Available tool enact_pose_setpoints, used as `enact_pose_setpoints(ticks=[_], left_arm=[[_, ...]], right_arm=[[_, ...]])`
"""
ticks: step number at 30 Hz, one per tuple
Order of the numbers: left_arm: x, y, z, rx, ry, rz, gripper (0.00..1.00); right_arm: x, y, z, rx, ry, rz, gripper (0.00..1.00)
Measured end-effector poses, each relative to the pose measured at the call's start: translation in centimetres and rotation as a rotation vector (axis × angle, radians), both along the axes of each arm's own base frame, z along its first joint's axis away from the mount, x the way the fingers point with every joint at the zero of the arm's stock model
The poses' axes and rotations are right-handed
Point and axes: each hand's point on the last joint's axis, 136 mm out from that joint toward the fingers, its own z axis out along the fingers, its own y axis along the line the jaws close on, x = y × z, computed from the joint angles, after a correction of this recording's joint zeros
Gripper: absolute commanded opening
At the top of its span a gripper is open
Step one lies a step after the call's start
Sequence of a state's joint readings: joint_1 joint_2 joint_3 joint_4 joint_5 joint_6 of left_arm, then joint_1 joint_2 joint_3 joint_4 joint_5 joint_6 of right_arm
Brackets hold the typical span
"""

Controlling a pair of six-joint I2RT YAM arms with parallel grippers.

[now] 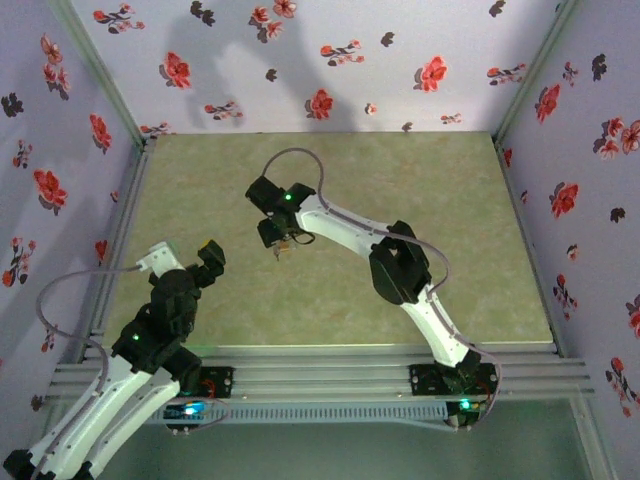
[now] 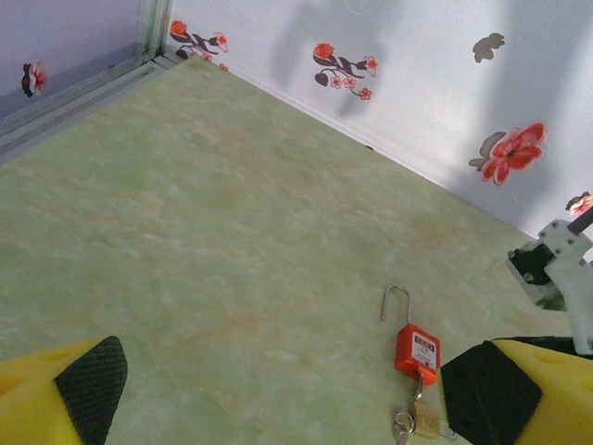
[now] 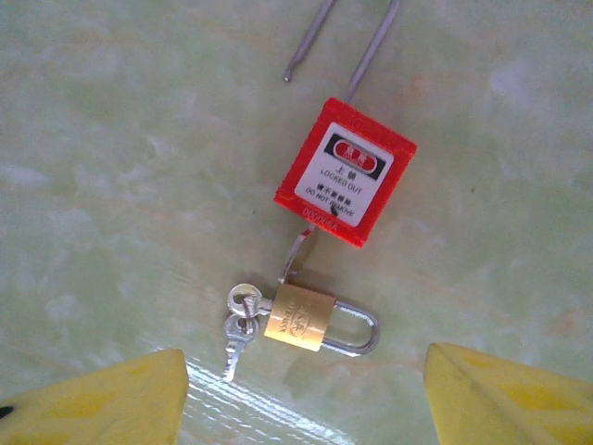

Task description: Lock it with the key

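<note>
**Friend:** Green table (image 1: 450, 250), flowery walls (image 1: 400, 60). Where is the lock?

**Me:** My red lock (image 3: 345, 184) lies flat on the table, with its metal loop open. A small gold lock (image 3: 301, 317) and some keys (image 3: 239, 320) lie right beside it.

**Friend:** Are you holding it?

**Me:** No. My right gripper (image 3: 303, 362) hangs over it, fingers apart, holding nothing. My left gripper (image 2: 287, 394) is near, wide open, with nothing in it.

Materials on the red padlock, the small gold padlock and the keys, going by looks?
Red padlock: body looks like matte moulded plastic, flat red with a printed label; its long shackle is thin grey metal. Gold padlock: probably brass, yellow sheen; short shackle shiny, steel-like. Keys: silvery reflective metal, alloy unclear.
</note>
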State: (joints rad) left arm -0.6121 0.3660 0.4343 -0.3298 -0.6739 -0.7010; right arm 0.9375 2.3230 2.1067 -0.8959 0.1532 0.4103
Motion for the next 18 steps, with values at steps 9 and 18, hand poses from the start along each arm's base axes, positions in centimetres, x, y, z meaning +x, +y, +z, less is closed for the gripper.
enact_pose_setpoints(ticks=[9, 18], left_arm=[[0.0, 0.0, 0.0, 0.000, 0.000, 0.000, 1.00], [0.0, 0.0, 0.0, 0.001, 0.001, 0.000, 1.00]], right_arm=[[-0.8, 0.7, -0.2, 0.020, -0.010, -0.098, 0.57], [-0.6, 0.3, -2.4, -0.011, 0.008, -0.147, 0.50]])
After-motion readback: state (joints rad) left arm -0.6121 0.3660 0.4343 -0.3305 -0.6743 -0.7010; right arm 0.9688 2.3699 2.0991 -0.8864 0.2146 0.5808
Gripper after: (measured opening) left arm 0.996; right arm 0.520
